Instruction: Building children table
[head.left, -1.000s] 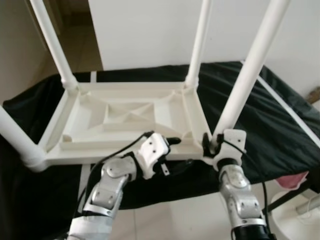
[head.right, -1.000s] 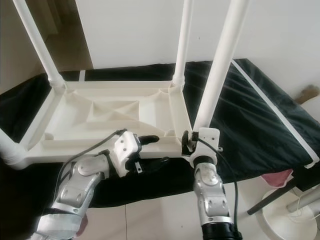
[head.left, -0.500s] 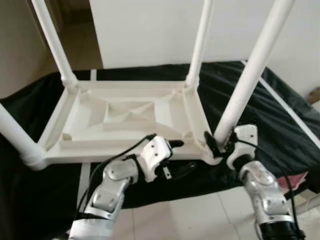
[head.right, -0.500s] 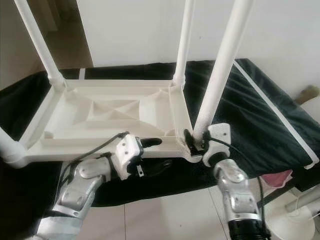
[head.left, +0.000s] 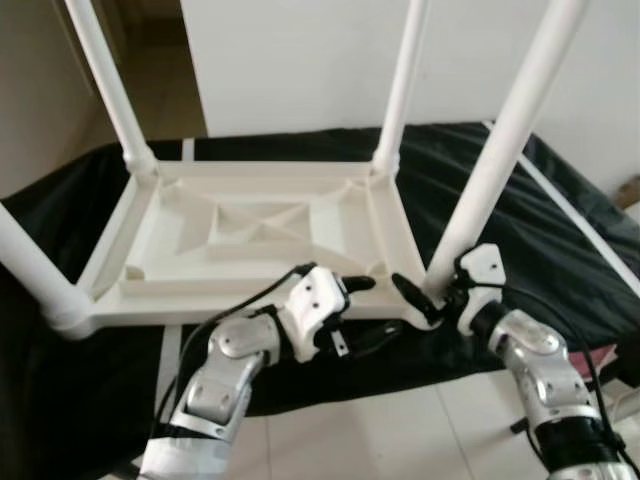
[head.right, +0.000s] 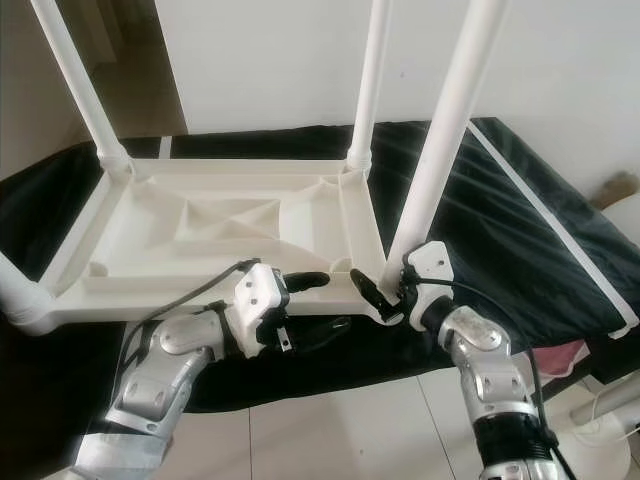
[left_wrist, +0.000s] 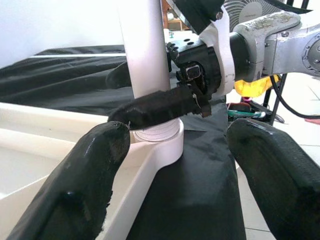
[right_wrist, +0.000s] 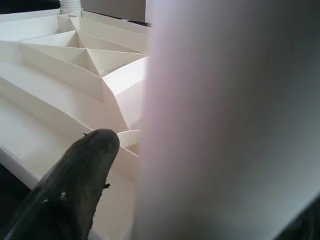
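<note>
A white children's table (head.left: 250, 225) lies upside down on a black-covered surface, its legs pointing up. My right gripper (head.left: 432, 295) is open around the base of the near right leg (head.left: 500, 150); one black finger (right_wrist: 75, 185) lies against the leg (right_wrist: 225, 125). In the left wrist view that finger (left_wrist: 160, 107) crosses the front of the leg's socket. My left gripper (head.left: 365, 310) is open at the table's front rim, just left of that corner. One finger (left_wrist: 80, 190) rests over the rim and the other finger (left_wrist: 270, 165) hangs off the edge.
Three other legs stand at the back left (head.left: 105, 80), back right (head.left: 400, 80) and near left (head.left: 30, 270). The black cloth (head.left: 560, 250) extends to the right. Pale tiled floor (head.left: 380, 430) lies below the front edge. A white round base (head.right: 590, 430) stands at lower right.
My right forearm has swung out to the right while its gripper stayed at the leg base, turning about it. The left gripper has shifted slightly right along the rim.
</note>
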